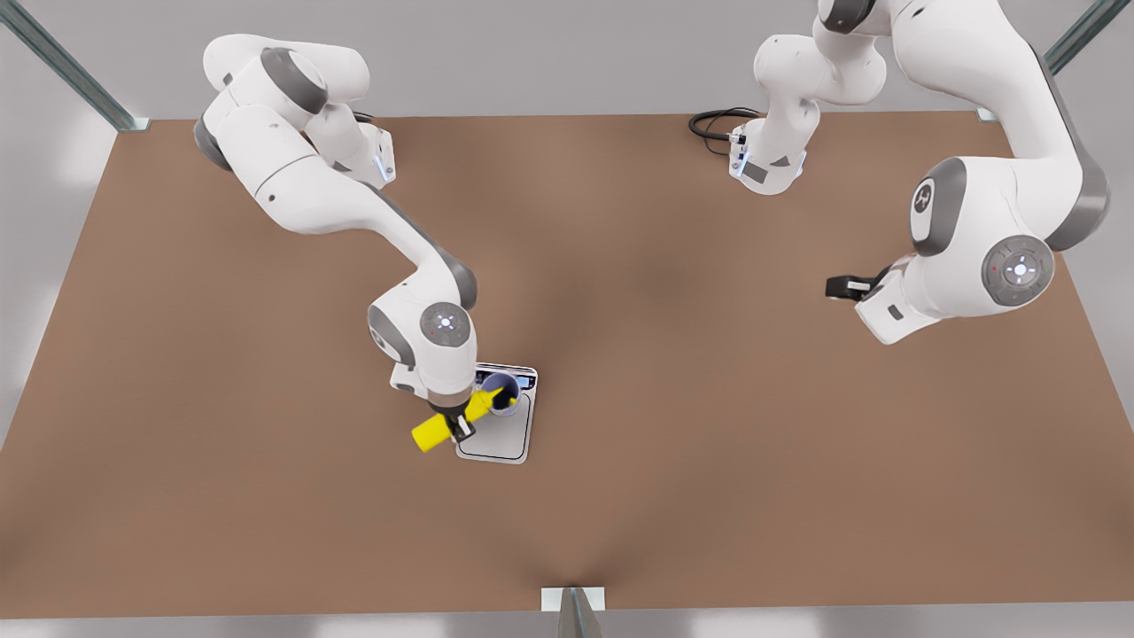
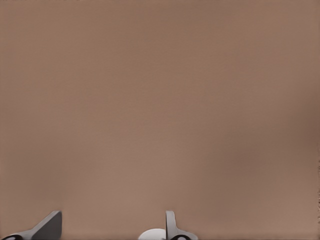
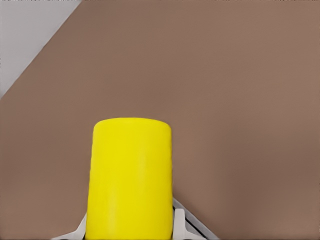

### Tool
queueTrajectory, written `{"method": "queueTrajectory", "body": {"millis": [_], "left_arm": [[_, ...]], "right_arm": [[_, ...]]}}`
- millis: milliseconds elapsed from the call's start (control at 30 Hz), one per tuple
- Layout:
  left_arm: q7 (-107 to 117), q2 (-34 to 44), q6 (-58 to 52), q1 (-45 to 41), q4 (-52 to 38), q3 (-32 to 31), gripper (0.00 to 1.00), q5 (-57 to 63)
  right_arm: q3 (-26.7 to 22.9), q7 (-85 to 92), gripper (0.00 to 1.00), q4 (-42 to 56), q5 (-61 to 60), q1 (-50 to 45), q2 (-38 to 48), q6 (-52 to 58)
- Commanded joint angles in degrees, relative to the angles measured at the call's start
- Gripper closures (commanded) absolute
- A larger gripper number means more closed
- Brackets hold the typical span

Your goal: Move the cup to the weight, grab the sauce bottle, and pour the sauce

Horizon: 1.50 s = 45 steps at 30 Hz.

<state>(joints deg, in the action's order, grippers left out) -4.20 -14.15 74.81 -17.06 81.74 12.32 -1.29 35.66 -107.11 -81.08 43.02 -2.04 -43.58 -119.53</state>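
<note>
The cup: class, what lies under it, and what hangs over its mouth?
The cup stands on the scale. The right hand holds the sauce bottle tilted, nozzle over its mouth, hiding any contents.

You see a smooth, matt yellow plastic sauce bottle (image 1: 440, 430) and a scale (image 1: 507, 440) with a silvery, metal-look rim. The table (image 1: 673, 390) is a matt brown surface, and the arm (image 1: 301, 186) shells look like glossy white plastic.

Cup (image 1: 501, 395) largely hidden behind sauce bottle (image 1: 454, 421) nozzle and arm.
</note>
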Motion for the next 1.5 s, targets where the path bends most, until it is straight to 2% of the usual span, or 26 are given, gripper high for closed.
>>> {"method": "queueTrajectory", "body": {"millis": [0, 100, 167, 233, 300, 400, 467, 533, 567, 667, 767, 967, 1233, 1467], "left_arm": [[0.0, 0.0, 0.0, 0.0, 0.0, 0.0, 0.0, 0.0], [-0.2, 0.9, -0.7, -0.1, 0.0, -0.2, 0.0, 0.1], [-0.2, 1.0, -1.1, -0.1, 0.0, -0.7, 0.0, 0.0], [-0.1, 1.0, -1.2, -0.1, -0.1, -0.7, 0.0, 0.0], [-0.1, 1.0, -1.2, -0.1, -0.1, -0.7, 0.0, 0.0], [-0.1, 1.0, -1.4, -0.3, 0.0, -0.8, 0.0, 0.1], [0.4, 1.1, -2.0, -0.4, -0.1, -1.0, 0.0, 0.1], [0.5, 0.9, -2.2, -0.7, 0.0, -1.0, 0.0, 0.1], [0.6, 0.8, -2.2, -0.7, 0.0, -1.0, 0.0, 0.1], [0.5, 0.7, -2.3, -0.8, 0.2, -1.1, 0.0, 0.1], [0.5, 0.6, -2.3, -0.7, 0.2, -1.2, 0.0, 0.1], [0.6, 0.6, -2.3, -0.8, 0.2, -1.5, 0.0, 0.1], [0.5, 0.2, -2.2, -0.8, 0.4, -1.5, 0.0, 0.1], [0.4, 0.1, -2.1, -0.8, 0.4, -1.5, 0.0, 0.1]], "right_arm": [[0.0, 0.1, 0.55, 0.1, -0.1, 0.0, 0.1, 0.2], [-0.6, 0.6, 0.55, 0.2, -4.3, 0.1, 1.1, -0.1], [-4.1, 1.8, 0.55, 0.0, -11.8, 0.1, 3.2, -2.9], [-5.5, 2.4, 0.56, 0.0, -17.3, 0.5, 4.3, -3.6], [-10.4, 4.5, 0.56, 0.0, -29.3, 0.6, 6.1, -5.1], [-19.7, 16.0, 0.56, -0.5, -55.4, 2.8, 9.6, -4.9], [-25.8, 23.4, 0.56, -1.2, -70.4, 4.2, 11.1, 0.3], [-34.4, 33.5, 0.56, -3.0, -84.7, 5.3, 11.9, 9.7], [-38.2, 38.1, 0.56, -5.4, -90.5, 5.5, 12.0, 12.8], [-43.9, 48.0, 0.56, -16.0, -102.2, 7.1, 13.3, 15.8], [-44.4, 51.0, 0.56, -15.8, -106.0, 12.8, 8.8, 24.9], [-42.7, 56.8, 0.56, -7.2, -108.4, 24.5, -3.9, 39.3], [-42.3, 69.1, 0.56, -7.4, -107.4, 26.6, -8.7, 40.9], [-42.3, 69.8, 0.54, -7.5, -106.0, 26.6, -9.1, 39.6]]}}
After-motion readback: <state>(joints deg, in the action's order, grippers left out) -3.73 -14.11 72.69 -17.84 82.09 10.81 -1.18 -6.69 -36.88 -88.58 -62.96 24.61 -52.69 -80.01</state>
